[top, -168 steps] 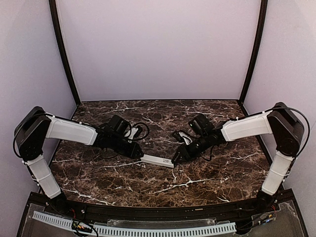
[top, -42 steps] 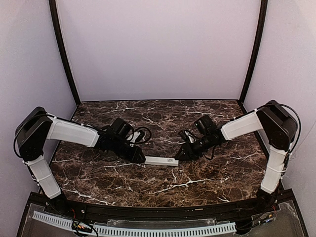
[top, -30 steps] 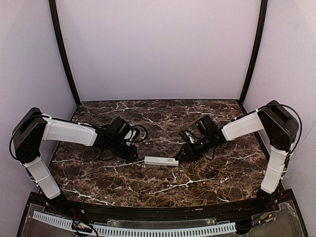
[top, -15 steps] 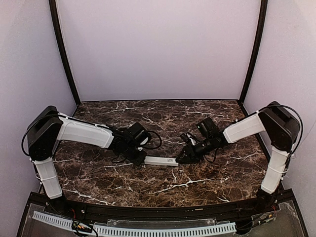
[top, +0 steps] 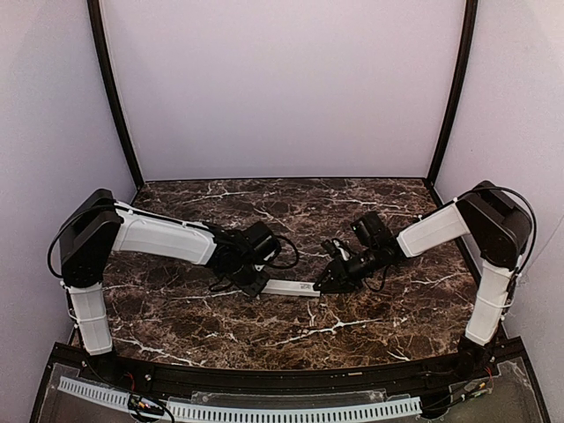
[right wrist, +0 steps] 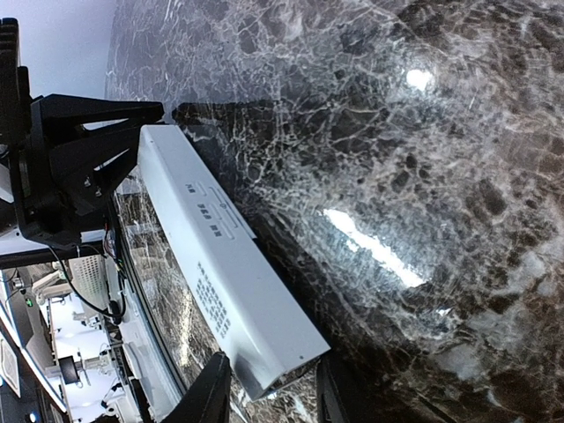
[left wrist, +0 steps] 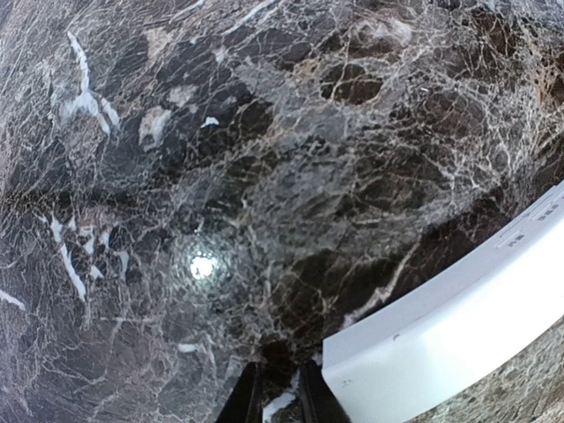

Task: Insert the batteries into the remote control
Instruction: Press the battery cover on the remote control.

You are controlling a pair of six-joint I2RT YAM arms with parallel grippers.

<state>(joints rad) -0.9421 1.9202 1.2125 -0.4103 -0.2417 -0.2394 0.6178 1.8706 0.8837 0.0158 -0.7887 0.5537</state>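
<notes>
Remote control [top: 291, 287] lies flat on the marble table [top: 264, 339], about mid-table between the two arms. Right gripper [right wrist: 269, 392] is clamped on the remote's right-hand end. Left gripper [left wrist: 278, 401], fingers nearly together and holding nothing, sits just beside the other end.

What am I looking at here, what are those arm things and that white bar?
These are two robot arms at a marble table. The wide picture comes from a camera above and behind them; the two close-ups come from cameras on their wrists. The white bar is a remote control lying on it. The right gripper has its fingers on either side of one end and seems to grip it. The left gripper sits at the other end, beside the bar; whether it is open is unclear. No batteries show.
</notes>
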